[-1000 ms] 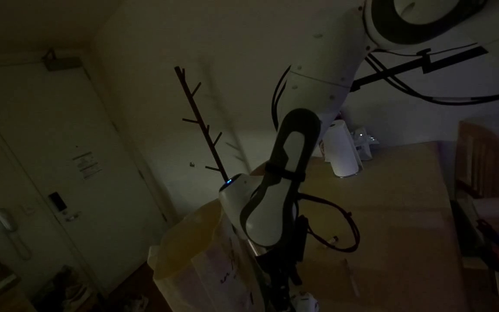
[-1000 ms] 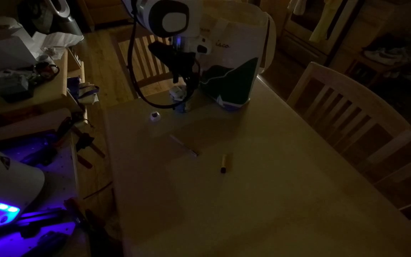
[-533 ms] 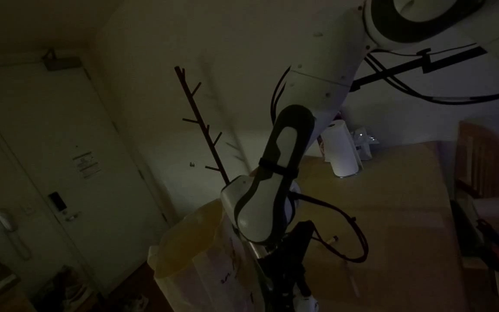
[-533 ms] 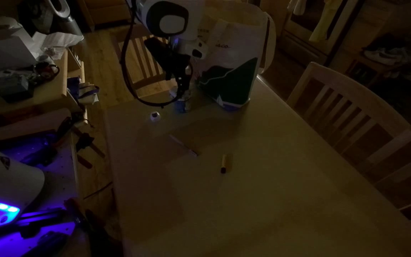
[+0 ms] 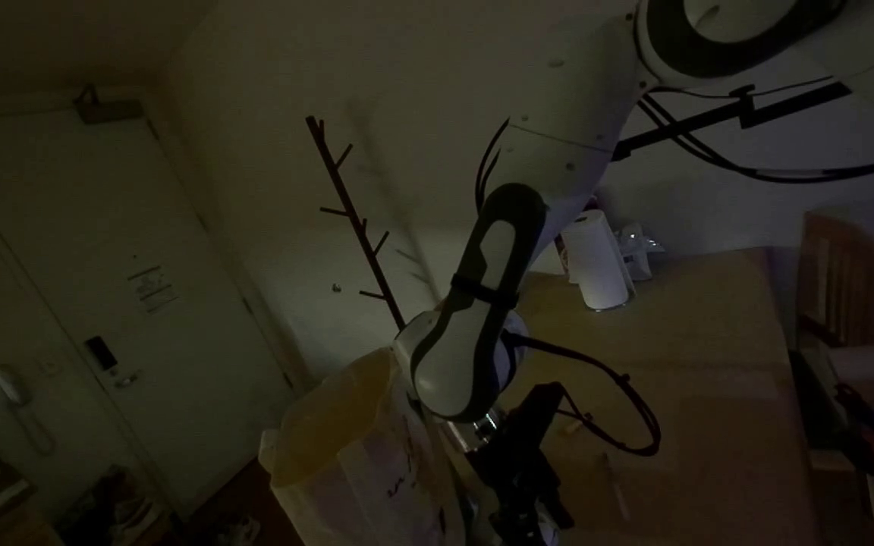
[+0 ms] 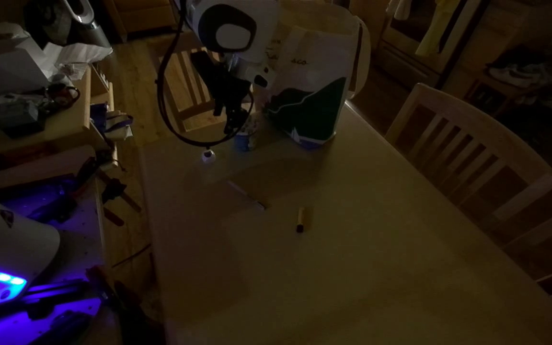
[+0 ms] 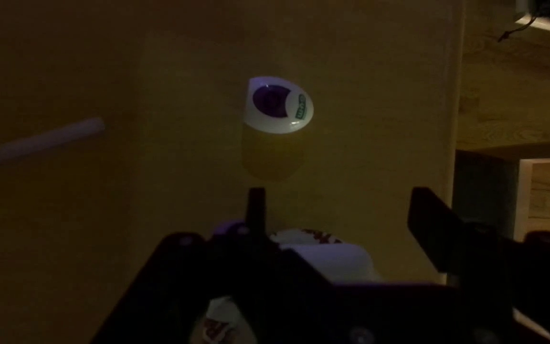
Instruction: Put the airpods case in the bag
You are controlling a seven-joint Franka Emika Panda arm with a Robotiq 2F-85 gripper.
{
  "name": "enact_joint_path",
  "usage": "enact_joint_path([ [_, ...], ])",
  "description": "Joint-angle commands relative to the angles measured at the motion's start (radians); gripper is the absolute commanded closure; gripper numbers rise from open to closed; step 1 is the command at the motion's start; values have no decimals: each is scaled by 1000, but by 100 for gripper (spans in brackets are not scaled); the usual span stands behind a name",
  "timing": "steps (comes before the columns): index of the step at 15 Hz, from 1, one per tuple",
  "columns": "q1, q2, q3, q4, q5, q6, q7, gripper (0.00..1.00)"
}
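- Fingers (image 7: 431, 220): matt
- Table (image 6: 376, 249) below the fingers: smooth wood
- Bag (image 6: 316, 64) beside the fingers: matt, creased paper
- Container (image 7: 279, 106) ahead of the fingers: glossy plastic

Cannot follow the slim, pale, pen-shaped stick (image 7: 46, 141) past the wrist view's left edge, nor see the white rounded object (image 7: 337, 260) whole behind the black, widely parted jaws. Cannot see the base of the large, pale tan paper bag (image 5: 365, 489), cut off below in an exterior view.

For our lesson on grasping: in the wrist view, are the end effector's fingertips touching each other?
No, the end effector is open, with a wide gap between its fingertips.
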Motion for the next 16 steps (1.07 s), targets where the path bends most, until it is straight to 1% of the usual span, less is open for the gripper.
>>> enact_joint_path([
  [1,-13,14,5,14,15,-36,7,54],
  [2,-13,17,4,15,15,-38,6,59],
  [3,-14,20,4,14,20,-36,8,17],
  [4,-12,23,4,16,15,-40,7,21],
  [5,-12,25,3,16,13,-42,7,20],
  [7,-7,28,0,15,4,-38,12,10],
  [8,2,27,-6,11,-11,-27,22,3],
  [10,17,23,-14,6,-39,-14,31,0],
  [13,32,14,-19,0,-72,-7,43,0],
  [16,47,11,-25,-7,-117,35,44,0],
])
